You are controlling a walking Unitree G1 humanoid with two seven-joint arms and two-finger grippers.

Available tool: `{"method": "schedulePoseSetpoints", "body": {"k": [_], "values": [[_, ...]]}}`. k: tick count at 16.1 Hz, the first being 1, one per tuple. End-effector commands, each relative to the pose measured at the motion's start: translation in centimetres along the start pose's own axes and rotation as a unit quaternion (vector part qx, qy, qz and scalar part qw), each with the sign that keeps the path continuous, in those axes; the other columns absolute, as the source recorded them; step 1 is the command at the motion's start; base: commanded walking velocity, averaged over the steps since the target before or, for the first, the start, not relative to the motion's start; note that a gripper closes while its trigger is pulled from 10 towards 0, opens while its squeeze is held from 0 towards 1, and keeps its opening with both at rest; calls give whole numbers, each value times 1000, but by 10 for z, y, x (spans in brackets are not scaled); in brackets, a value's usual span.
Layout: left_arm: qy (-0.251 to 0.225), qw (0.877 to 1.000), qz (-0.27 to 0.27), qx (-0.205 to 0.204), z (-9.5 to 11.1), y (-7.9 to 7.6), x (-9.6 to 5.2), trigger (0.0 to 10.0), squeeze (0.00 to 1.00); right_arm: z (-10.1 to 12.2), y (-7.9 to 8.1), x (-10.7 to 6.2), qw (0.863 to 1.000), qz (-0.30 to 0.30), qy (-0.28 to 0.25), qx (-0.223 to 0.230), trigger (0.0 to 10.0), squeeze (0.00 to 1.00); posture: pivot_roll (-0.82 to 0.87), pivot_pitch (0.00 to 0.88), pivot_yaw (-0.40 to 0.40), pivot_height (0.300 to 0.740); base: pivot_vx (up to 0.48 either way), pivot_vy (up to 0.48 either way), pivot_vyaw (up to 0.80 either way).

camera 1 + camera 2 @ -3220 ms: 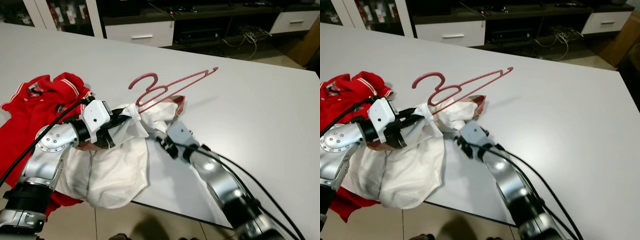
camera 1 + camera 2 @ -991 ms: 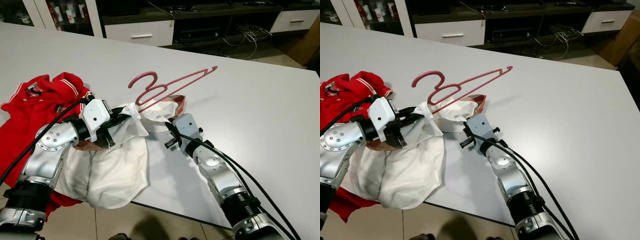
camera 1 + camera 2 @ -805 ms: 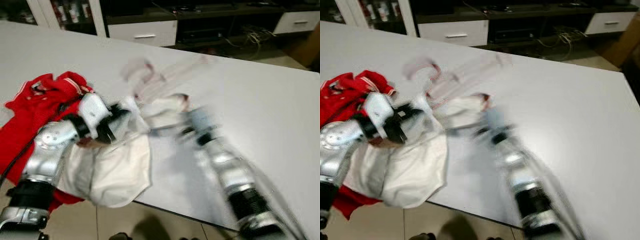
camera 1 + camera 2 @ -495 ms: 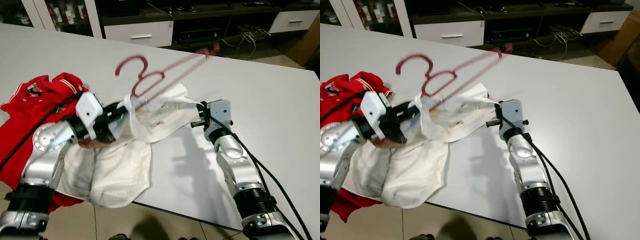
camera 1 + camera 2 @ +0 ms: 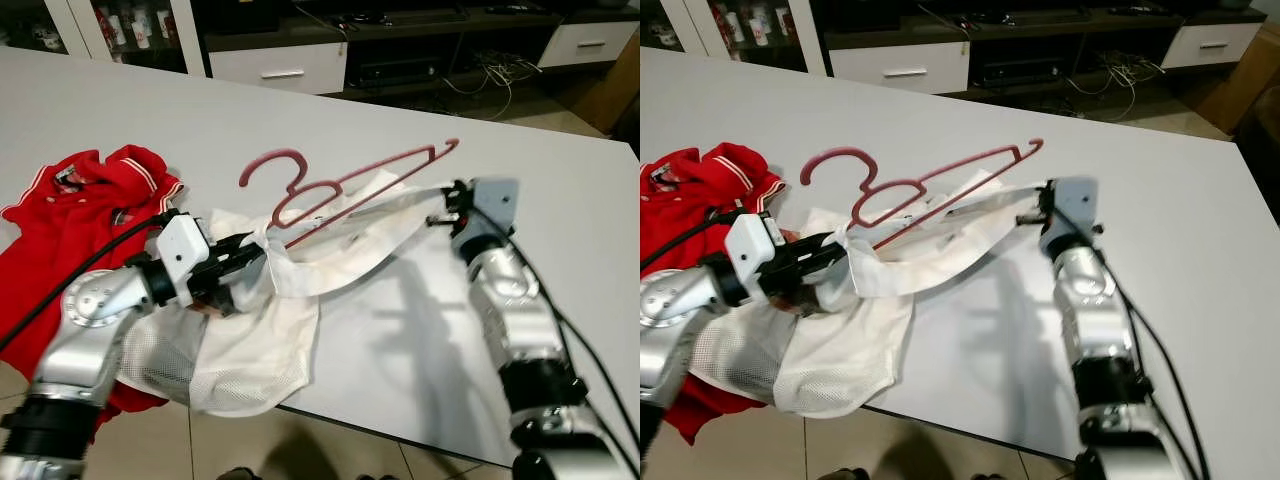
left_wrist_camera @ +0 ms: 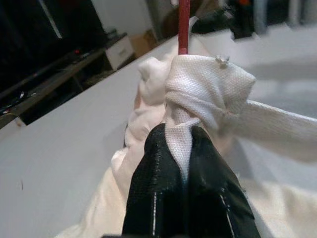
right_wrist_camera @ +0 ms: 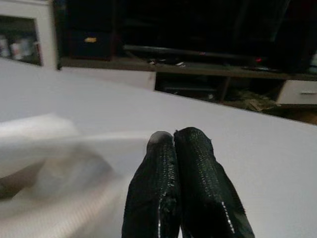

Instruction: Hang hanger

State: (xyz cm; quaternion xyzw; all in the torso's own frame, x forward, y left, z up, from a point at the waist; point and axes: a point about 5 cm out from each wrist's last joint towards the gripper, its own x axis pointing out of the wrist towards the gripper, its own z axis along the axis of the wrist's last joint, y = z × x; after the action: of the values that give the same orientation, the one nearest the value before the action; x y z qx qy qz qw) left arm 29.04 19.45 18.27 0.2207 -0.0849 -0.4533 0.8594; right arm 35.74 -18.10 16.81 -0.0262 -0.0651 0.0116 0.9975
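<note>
We clamp left gripper (image 5: 243, 262) fingers on white garment (image 5: 330, 235) under pink hanger (image 5: 340, 185), right gripper (image 5: 1030, 214) fingers together pinching its stretched edge, over table (image 5: 560, 200), red shirt (image 5: 70, 205) beside

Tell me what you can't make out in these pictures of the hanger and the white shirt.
- Whether the pink hanger sits inside the white shirt: head views, folds cover its lower bar.
- What the right gripper pinches: right wrist view, cloth beside it is blurred; head views, too small.
- Lower red garment: head views, hidden by the left arm and picture edge.
- Left gripper: fingertips buried in cloth.
</note>
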Motion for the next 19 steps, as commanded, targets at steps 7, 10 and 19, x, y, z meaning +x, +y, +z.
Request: {"method": "schedulePoseSetpoints", "body": {"k": [7, 10, 19], "values": [[60, 997, -39, 20, -4, -10, -4, 0, 0, 54, -30, 5, 994, -14, -109, -5, 0, 0, 70, 87, -60, 740, 0, 0, 0], [44, 999, -16, 19, -2, -5, 1, 0, 0, 59, -22, 2, 992, 21, -122, -9, 0, 0, 64, 84, -62, 740, 0, 0, 0], [18, 998, 60, -5, -5, 9, 6, 0, 0, 5, -34, -30, 1000, 11, 1, -6, 10000, 118, 58, 125, -27, 740, 0, 0, 0]]}}
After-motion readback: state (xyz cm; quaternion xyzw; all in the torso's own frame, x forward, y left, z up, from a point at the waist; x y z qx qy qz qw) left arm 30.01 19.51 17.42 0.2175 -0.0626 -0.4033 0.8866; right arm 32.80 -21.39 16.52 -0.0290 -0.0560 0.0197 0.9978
